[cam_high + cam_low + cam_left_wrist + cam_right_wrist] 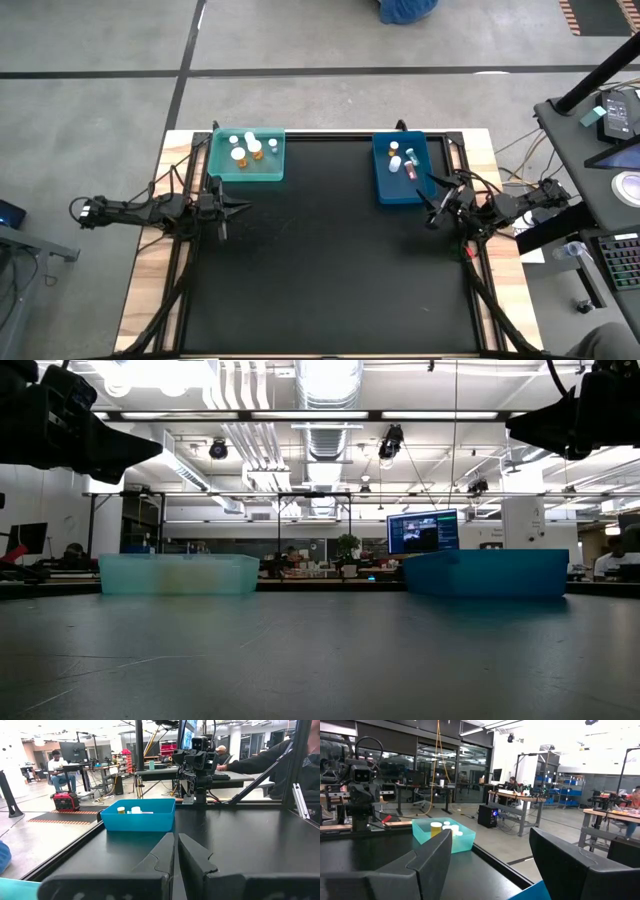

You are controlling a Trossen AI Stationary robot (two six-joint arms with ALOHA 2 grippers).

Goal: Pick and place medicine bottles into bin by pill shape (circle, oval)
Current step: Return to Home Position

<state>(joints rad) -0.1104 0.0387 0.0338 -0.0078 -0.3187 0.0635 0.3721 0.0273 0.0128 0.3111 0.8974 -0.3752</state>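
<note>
Nearest in, the left end effector (176, 854) hovers by the left edge of the surface (330, 270), its fingers pressed together on nothing. Across from it the right end effector (491, 842) hangs with fingers spread wide, also empty. Farther back, the medicine bottles (249, 147) lie in two lots: some in the teal bin (247, 176), the others in the blue bin (400, 191). They look light, stiff and slick, likely to tip or roll, so they're best pinched across the body under the cap. Pill shapes can't be read. In the low view, the bin walls blur or hide the bottles.
</note>
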